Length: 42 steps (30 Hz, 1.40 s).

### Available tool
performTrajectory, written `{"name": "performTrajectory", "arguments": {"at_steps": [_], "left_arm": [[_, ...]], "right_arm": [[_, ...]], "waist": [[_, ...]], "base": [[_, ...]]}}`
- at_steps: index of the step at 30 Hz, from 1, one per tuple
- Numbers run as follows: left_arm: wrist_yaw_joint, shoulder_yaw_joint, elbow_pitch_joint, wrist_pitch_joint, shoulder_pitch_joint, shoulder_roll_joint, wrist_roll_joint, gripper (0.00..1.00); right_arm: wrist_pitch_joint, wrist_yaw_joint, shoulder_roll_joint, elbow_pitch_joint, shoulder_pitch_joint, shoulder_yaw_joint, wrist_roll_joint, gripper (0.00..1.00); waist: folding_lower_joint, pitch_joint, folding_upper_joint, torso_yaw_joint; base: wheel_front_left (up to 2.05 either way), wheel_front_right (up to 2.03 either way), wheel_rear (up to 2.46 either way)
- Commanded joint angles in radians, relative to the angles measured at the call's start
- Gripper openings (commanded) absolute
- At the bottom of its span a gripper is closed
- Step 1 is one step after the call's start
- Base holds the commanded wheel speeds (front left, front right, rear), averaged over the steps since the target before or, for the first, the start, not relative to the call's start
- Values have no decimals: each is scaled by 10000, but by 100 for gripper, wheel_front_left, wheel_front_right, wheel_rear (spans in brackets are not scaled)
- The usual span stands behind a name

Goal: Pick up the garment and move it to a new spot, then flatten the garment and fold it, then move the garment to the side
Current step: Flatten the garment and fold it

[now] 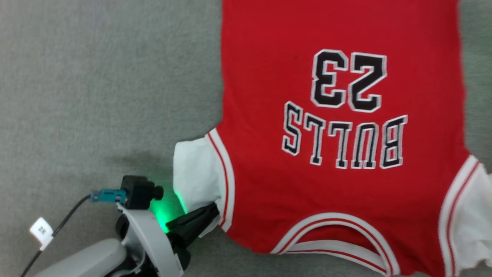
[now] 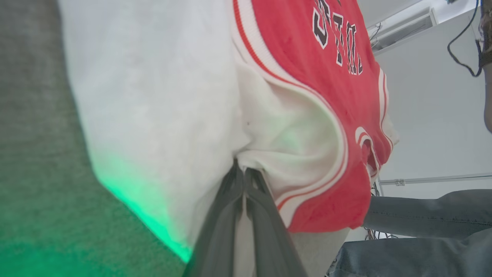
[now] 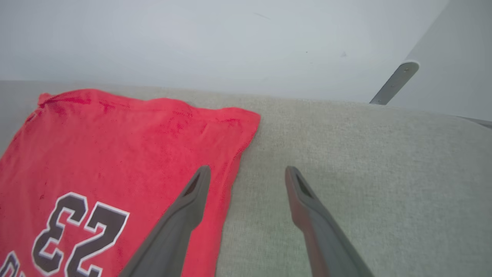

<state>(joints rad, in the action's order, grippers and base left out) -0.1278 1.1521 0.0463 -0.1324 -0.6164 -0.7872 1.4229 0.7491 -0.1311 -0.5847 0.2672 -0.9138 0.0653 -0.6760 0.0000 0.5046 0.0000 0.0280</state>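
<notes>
The garment (image 1: 269, 69), a red jersey with upside-down "BULLS 23" lettering, lies spread flat on the grey surface with its collar toward me. My left gripper (image 1: 212, 210) is shut on the lower edge of its white left sleeve (image 1: 194, 173), beside the striped trim. In the left wrist view the closed fingers (image 2: 230, 200) pinch the white cloth of the garment (image 2: 330, 96). In the right wrist view my right gripper (image 3: 246, 171) stands open above the far hem's side edge of the garment (image 3: 115, 146), one finger over red cloth, the other over bare grey surface, holding nothing.
Grey cloth-covered surface (image 1: 96, 77) stretches to the left of the jersey. A cable with a white tag (image 1: 41, 230) hangs by my left wrist. A person's legs in jeans (image 2: 423, 223) stand beyond the jersey. A metal bracket (image 3: 394, 82) meets the pale wall past the surface's far edge.
</notes>
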Motion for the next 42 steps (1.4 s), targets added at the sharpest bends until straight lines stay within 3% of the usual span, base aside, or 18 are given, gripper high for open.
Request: {"name": "performTrajectory", "arguments": {"at_steps": [1,7,16,17,18,26,32,37,42], "left_arm": [[115,3,485,116,-386,758,-83,0],[121,186,321,321,-635,1001,-347,0],[174,226,632,341,-774,1260,-420,0],[189,201,663,328,-818,1284,-395,0],[187,176,686,316,-863,1306,-392,0],[170,-6,855,50,-890,1268,-396,0],[155,-170,933,-395,-509,981,-232,0],[118,-345,715,-787,43,600,-43,0],[184,-460,378,-1014,519,383,23,0]], "right_arm": [[206,7,286,1124,-904,-37,527,100],[1203,7,586,4290,-3278,-113,1964,100],[1810,7,783,6044,-4380,287,2929,100],[1932,6,785,6124,-4343,477,2957,36],[2004,6,771,6178,-4311,629,2930,0],[1658,6,663,6171,-4266,1053,2188,0],[1151,7,98,5190,-3736,1976,1410,0],[1193,7,-941,3520,-2246,2945,-177,0],[1400,7,-2485,1316,10,3287,-1943,0]], "waist": [[0,756,0,622],[0,1222,0,1344],[0,1798,0,1602],[0,1809,0,1594],[0,1817,0,1586],[0,1506,0,1332],[0,694,0,1026],[0,-386,0,624],[0,-1208,0,250]], "base": [[0,0,0],[0,0,0],[0,0,0],[0,0,0],[0,0,0],[0,0,0],[0,0,0],[0,0,0],[0,0,0]]}}
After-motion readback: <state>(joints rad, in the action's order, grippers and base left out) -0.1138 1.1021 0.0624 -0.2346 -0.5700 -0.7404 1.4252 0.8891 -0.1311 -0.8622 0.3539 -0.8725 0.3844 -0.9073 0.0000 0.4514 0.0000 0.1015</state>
